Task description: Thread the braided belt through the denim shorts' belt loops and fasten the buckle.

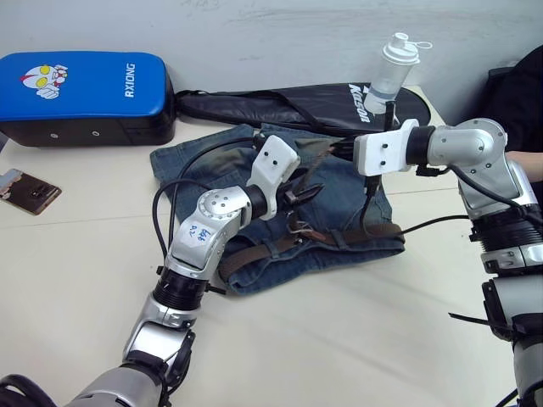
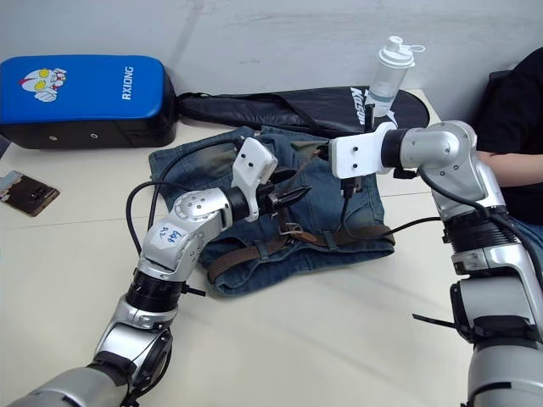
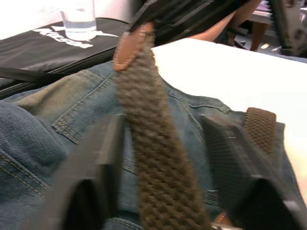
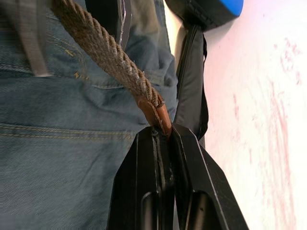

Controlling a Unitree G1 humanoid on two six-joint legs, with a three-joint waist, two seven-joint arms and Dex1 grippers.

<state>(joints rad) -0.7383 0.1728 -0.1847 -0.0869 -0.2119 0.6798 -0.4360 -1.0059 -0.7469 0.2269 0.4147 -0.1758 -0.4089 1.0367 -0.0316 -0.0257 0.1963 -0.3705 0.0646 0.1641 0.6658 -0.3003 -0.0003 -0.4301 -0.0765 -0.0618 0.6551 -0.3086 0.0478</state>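
The braided belt (image 3: pixel 153 158) runs taut above the denim shorts (image 1: pixel 352 191), its brown leather tip pinched in the right hand (image 4: pixel 160 139), whose two black fingers are clamped tight on it. The rest of the strap trails along the waistband at the shorts' near edge, a brown stretch showing out at the right-hand end (image 1: pixel 382 231). The left hand (image 3: pixel 163 158) sits astride the raised strap with its fingers (image 3: pixel 96 163) spread wide, one each side, the left one just beside the weave and the right one standing clear.

The shorts lie flat mid-worktop (image 1: pixel 339 339), waistband toward the robot, legs pointing away. Their far edge almost meets the black racket bag (image 1: pixel 288 106), and a clear bottle (image 1: pixel 392 72) stands on that bag's right end. The blue pad (image 1: pixel 85 97) sits at the far left corner, close beside the denim, and a phone (image 1: pixel 30 193) rests near the left edge. Broad bare worktop spreads in front of the waistband, and to the right a person's arm (image 1: pixel 522 161) reaches in at the edge.
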